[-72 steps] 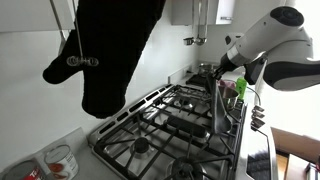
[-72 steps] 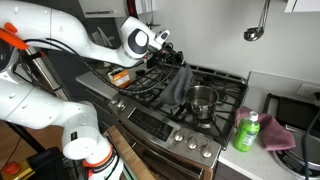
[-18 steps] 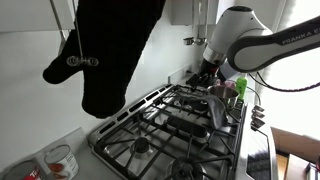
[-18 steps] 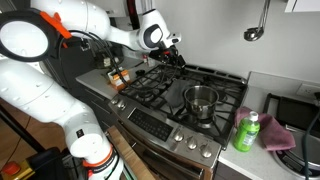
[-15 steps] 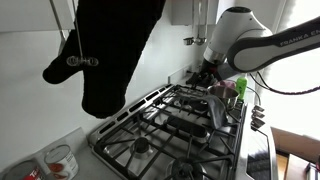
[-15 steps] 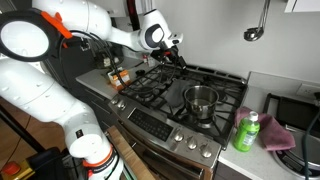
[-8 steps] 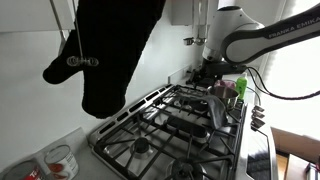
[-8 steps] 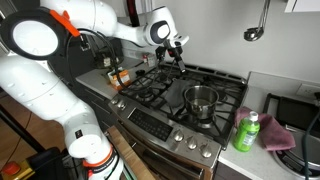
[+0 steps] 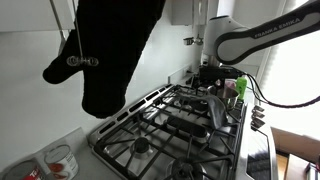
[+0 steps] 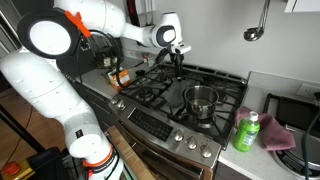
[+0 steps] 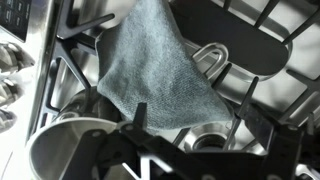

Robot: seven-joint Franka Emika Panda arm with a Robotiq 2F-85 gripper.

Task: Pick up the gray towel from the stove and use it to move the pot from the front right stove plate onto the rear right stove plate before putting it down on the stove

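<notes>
The gray towel (image 11: 150, 60) lies spread flat over the black grates of the stove (image 11: 265, 45); the wrist view shows it just past my gripper's fingers. My gripper (image 11: 195, 165) is open with nothing in it and hangs over a round burner (image 11: 205, 140), clear of the cloth. The pot (image 10: 201, 99) stands on a right-hand plate, and its rim (image 11: 65, 140) shows at the lower left of the wrist view. In both exterior views the gripper (image 10: 179, 62) (image 9: 213, 80) points down over the back of the stove (image 10: 150, 92). The towel is hard to pick out there against the dark grates.
A big black oven mitt (image 9: 110, 50) hangs in the foreground of an exterior view. A green bottle (image 10: 247, 131) and a pink cloth (image 10: 280, 136) sit on the counter beside the stove. Cans (image 10: 118, 76) stand on the other side. Control knobs (image 11: 10, 60) line the front edge.
The towel that hung from my gripper beside the pot seconds ago now lies flat on the grates. Over the last second the gripper turned and came down a little toward the stove, and it is now open.
</notes>
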